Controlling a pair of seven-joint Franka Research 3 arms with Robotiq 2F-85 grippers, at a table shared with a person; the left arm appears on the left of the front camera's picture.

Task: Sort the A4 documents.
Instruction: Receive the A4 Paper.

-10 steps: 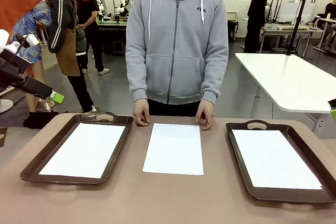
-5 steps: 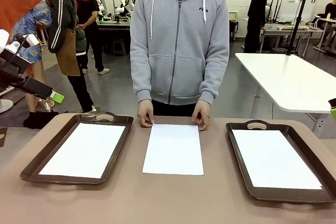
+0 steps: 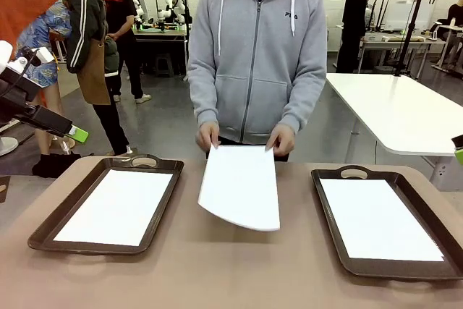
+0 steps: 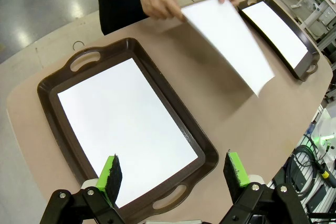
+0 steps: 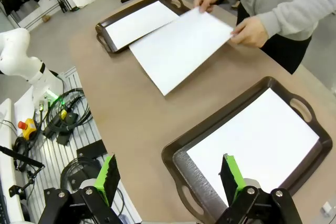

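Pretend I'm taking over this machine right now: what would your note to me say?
Left gripper: open, holding nothing, above the left tray.
Right gripper: open, holding nothing, above the right tray.
Person's hands grip the far edge of the middle sheet, lifting it; its near edge is low over the table.
One sheet lies in the left tray, another in the right.
Left to do: the lifted sheet is in neither tray.

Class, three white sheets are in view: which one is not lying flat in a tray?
The middle sheet: the person's hands hold it lifted between the trays, while the other two lie flat inside the left tray and right tray.
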